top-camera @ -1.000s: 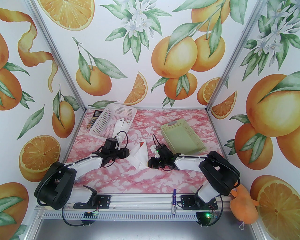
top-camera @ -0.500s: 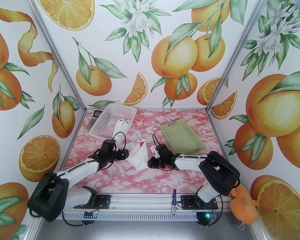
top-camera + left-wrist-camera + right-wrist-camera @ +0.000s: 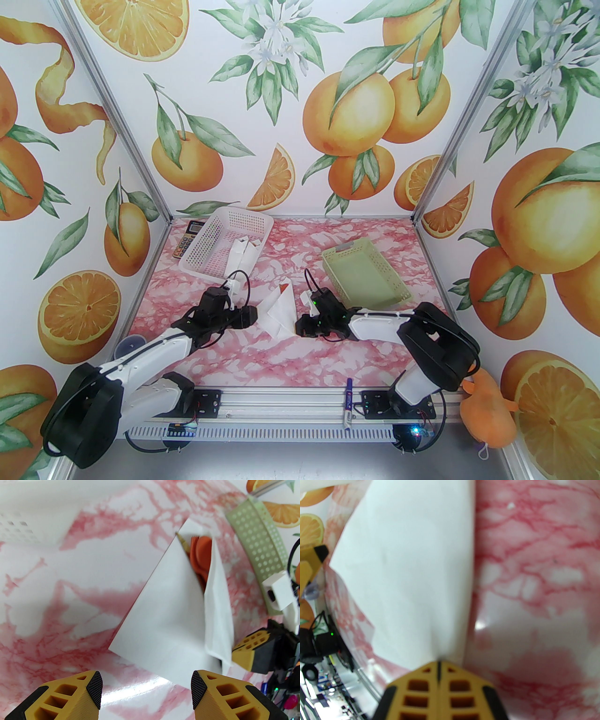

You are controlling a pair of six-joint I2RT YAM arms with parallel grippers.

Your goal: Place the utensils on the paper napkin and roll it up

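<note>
Orange-fruit wallpaper lines the walls around a pink marbled worktop [image 3: 375, 349]. Near the middle of the worktop lies the paper napkin [image 3: 281, 309], folded over on itself into a long wedge that narrows toward the far edge. The utensils [image 3: 201, 552] lie inside that fold. Their orange-red heads show at the napkin's far, open end, but the paper hides the handles, so I cannot tell how many there are.

The left gripper [image 3: 146, 691] sits just left of the napkin, low over the worktop. Its fingers are spread wide with nothing between them, and the napkin's near edge lies just ahead of the fingertips. The right gripper [image 3: 438, 664] is at the napkin's near right corner with its fingers pressed flat together. The paper puckers into a crease that runs right to their tips, so this gripper pinches the napkin's edge there.

Toward the far left corner stands a white perforated basket [image 3: 202, 243] with folded white paper [image 3: 243, 251] in it. A calculator [image 3: 185, 236] lies just beside it, in the corner itself. A pale green basket [image 3: 375, 276] sits toward the far right, apart from the napkin. A blue-and-white marker pen [image 3: 348, 405] lies across the metal rail [image 3: 281, 398] at the near edge. An orange plush toy [image 3: 485, 415] hangs past the near right corner.
</note>
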